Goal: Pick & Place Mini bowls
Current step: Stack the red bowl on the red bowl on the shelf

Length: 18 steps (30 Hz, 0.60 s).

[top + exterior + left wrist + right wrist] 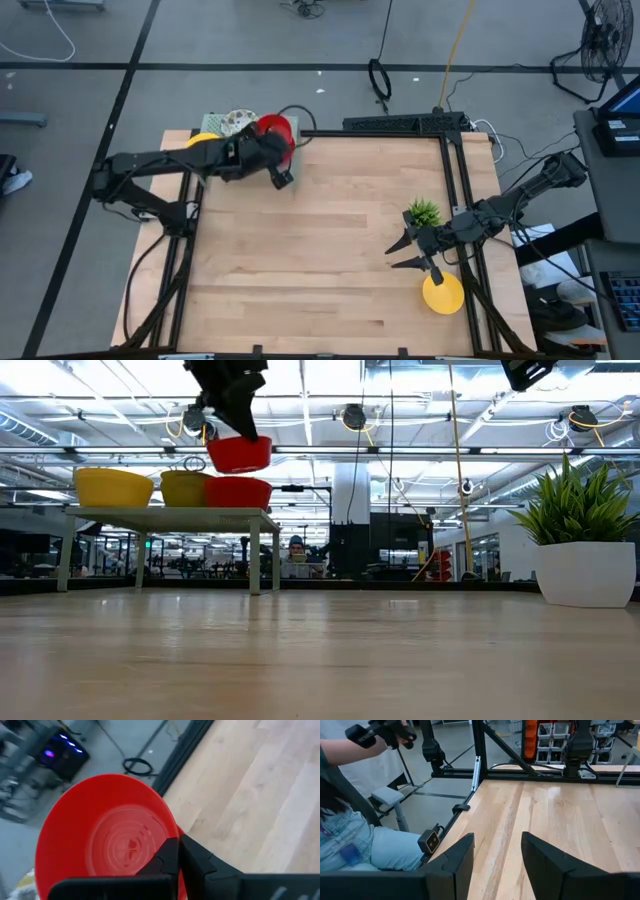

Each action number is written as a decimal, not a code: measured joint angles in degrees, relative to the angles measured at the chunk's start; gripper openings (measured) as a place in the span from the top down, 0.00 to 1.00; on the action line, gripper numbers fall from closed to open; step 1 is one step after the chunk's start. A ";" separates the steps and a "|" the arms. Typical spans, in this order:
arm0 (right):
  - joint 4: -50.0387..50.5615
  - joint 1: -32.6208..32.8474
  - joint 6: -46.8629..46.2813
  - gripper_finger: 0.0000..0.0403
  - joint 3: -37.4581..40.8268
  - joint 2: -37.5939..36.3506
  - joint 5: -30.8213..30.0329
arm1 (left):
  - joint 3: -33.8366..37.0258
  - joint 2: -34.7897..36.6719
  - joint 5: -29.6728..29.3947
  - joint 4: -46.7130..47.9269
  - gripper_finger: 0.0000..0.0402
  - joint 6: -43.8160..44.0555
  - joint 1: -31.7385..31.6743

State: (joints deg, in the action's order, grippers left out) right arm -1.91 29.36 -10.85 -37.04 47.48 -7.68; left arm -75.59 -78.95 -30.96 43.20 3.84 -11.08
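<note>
My left gripper (pixel 272 150) is at the table's far left corner, shut on a red mini bowl (pixel 277 128) that hangs in the air (pixel 238 453). Below it, a small raised stand (pixel 165 513) carries two yellow bowls (pixel 112 487) (pixel 187 487) and another red bowl (pixel 238 491). From above, a yellow bowl (pixel 203 140) and a speckled white bowl (pixel 237 122) also show there. One more yellow bowl (pixel 443 292) lies by the table's right edge. My right gripper (pixel 402 252) hovers open just left of it, touching nothing. My left gripper (pixel 177 842) pinches the red bowl's rim (pixel 172 827), one finger (pixel 167 857) inside the bowl and the other (pixel 202 865) outside its wall. The bowl is lifted clear above the stand, its opening tilted toward the wrist camera.
A small green plant in a white pot (pixel 424 212) (pixel 587 545) stands on the table beside my right arm. The middle of the wooden table (pixel 320 240) is bare. A seated person (pixel 350 840) is beyond the table's edge, an arm raised with a controller.
</note>
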 joint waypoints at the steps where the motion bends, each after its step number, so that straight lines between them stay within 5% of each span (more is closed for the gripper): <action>1: 0.00 0.00 0.05 0.63 0.00 0.00 -0.02 | 0.00 0.06 1.62 -0.13 0.98 0.01 -0.95; 18: 0.00 -0.01 1.49 0.63 0.00 0.00 0.00 | 0.04 -2.99 8.79 2.35 0.99 1.94 -5.09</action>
State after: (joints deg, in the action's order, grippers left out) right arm -1.91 29.36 -9.37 -37.04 47.48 -7.68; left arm -75.55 -81.94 -22.16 45.55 5.78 -16.16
